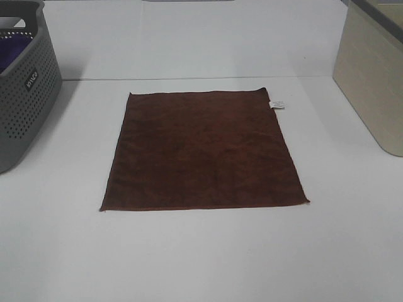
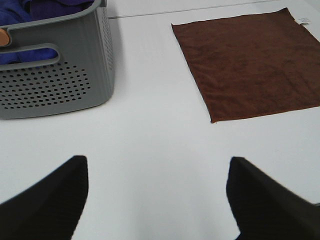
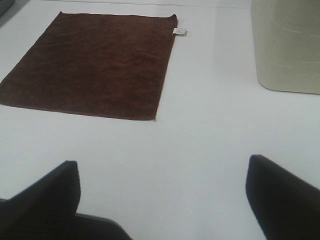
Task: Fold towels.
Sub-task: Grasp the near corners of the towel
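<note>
The dark reddish-brown towel (image 1: 203, 151) lies flat and unfolded in the middle of the white table, with its small white tag (image 1: 277, 104) at the far right corner. It also shows in the left wrist view (image 2: 250, 62) and the right wrist view (image 3: 92, 62). Neither gripper shows in the exterior high view. My left gripper (image 2: 157, 192) is open and empty above bare table, short of the towel's near left corner. My right gripper (image 3: 162, 192) is open and empty above bare table, short of the towel's near right corner.
A grey perforated basket (image 1: 25, 94) holding purple cloth (image 2: 47, 7) stands at the table's left. A beige bin (image 1: 371, 75) stands at the right. The white table (image 1: 201, 258) is bare in front of the towel.
</note>
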Robot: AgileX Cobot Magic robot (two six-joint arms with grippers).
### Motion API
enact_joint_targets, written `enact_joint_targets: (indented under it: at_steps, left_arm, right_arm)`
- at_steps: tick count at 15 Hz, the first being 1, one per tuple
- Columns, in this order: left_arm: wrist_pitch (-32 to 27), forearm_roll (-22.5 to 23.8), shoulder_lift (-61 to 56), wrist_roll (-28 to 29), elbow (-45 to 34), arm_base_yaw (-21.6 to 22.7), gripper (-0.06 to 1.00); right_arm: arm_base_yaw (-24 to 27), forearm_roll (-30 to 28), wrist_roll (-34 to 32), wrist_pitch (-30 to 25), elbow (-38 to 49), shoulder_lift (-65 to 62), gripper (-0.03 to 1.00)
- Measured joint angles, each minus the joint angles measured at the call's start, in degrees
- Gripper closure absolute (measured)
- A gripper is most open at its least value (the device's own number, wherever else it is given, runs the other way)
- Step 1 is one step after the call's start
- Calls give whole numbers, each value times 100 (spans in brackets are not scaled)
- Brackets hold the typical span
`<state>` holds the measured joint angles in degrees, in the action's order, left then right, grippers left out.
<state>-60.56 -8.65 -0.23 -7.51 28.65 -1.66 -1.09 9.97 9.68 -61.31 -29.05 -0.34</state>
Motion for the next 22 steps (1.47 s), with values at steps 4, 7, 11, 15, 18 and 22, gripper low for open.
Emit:
enact_joint_targets:
  at_steps: [4,7,11,15,18,22]
  left_arm:
    - [0,0,0,0,0,0,21]
    - [0,0,0,0,0,0,21]
    - [0,0,0,0,0,0,21]
    - [0,0,0,0,0,0,21]
    - [0,0,0,0,0,0,21]
    - [0,0,0,0,0,0,21]
  right_arm:
    - [0,0,0,0,0,0,12]
    - [0,0,0,0,0,0,12]
    - [0,0,0,0,0,0,12]
    - [0,0,0,0,0,0,12]
    - [0,0,0,0,0,0,12]
    - [0,0,0,0,0,0,12]
